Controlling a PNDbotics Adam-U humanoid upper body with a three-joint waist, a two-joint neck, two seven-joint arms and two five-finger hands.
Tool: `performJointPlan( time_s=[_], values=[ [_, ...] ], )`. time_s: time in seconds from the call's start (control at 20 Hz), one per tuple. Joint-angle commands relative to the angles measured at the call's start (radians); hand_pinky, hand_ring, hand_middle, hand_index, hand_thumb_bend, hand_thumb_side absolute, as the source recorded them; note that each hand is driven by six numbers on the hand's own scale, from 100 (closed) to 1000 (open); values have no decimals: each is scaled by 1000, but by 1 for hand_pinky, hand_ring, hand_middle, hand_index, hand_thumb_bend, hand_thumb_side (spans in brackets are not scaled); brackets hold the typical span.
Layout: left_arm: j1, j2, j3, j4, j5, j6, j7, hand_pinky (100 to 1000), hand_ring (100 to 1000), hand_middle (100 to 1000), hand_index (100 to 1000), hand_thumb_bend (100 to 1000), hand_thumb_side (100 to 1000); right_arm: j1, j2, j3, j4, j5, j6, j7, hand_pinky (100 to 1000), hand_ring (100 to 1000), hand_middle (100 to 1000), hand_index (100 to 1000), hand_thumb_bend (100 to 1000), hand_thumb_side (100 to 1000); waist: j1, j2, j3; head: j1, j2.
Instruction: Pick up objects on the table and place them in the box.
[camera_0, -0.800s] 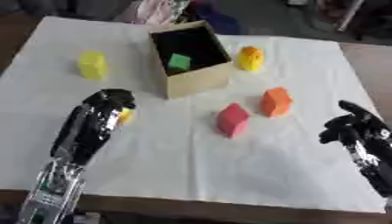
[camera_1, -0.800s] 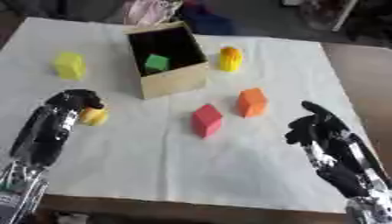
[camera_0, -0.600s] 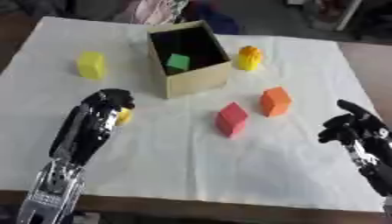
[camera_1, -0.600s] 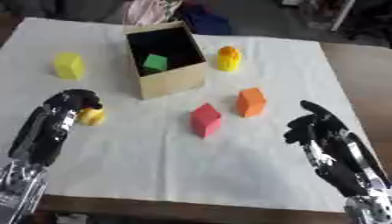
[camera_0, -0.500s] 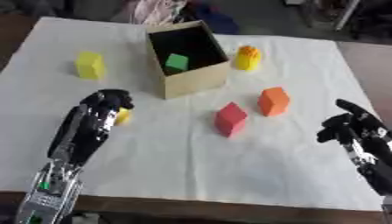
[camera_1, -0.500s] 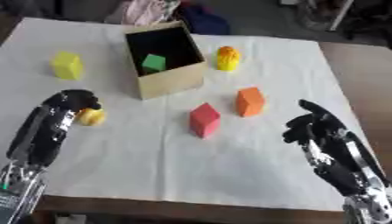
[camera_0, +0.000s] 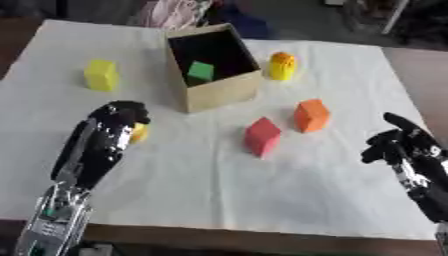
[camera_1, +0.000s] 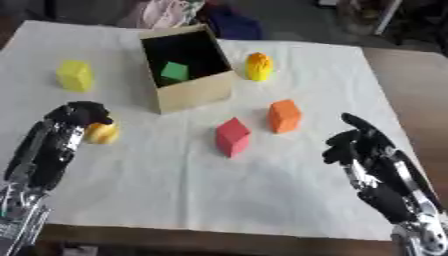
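White cloth (camera_0: 219, 190) covers most of the table, and the cardboard box (camera_0: 219, 92) sits up toward the far side, tipped a bit so you can look straight in. There's a green block (camera_1: 174, 71) already inside it.

The left hand (camera_0: 118, 120) is held above the cloth with its fingers curled over, close to a small yellow rounded thing (camera_1: 102, 133) that peeks out on the inner side of the hand. Can't honestly tell whether it's gripping that or just hovering near it. The box is just beyond this hand and a little inward, and a yellow block (camera_0: 101, 75) sits farther out, beyond the hand and well apart from it.

The right hand (camera_1: 359, 147) is near the right edge of the cloth, fingers loosely spread, nothing in it. The orange block (camera_0: 311, 115) is inward and a bit beyond it, and the red block (camera_0: 262, 137) is next over, just beside the orange one. An orange-topped yellow piece (camera_0: 281, 65) stands well beyond that hand, near the box's right wall.
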Motion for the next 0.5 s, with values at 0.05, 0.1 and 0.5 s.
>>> performJointPlan(
  time_s=[0.05, 0.1, 0.5],
  values=[
    [-29, 116, 45, -69, -24, 11, 31, 859, 695, 643, 743, 100, 459, -3, -13, -8, -18, 10, 0, -4, 588, 597, 619, 928, 100, 426, 20, -29, 0, 0, -3],
    [-39, 158, 62, -85, -37, 24, 47, 862, 705, 652, 748, 100, 448, -2, -14, -7, -18, 11, 0, -4, 588, 597, 619, 928, 100, 426, 22, -30, 0, 1, -5],
    [-167, 548, 141, -59, -157, 133, 85, 883, 803, 771, 872, 100, 308, -1, -21, -1, -16, 12, 0, 0, 588, 597, 619, 930, 100, 426, 31, -35, -21, 9, -12]
  ],
)
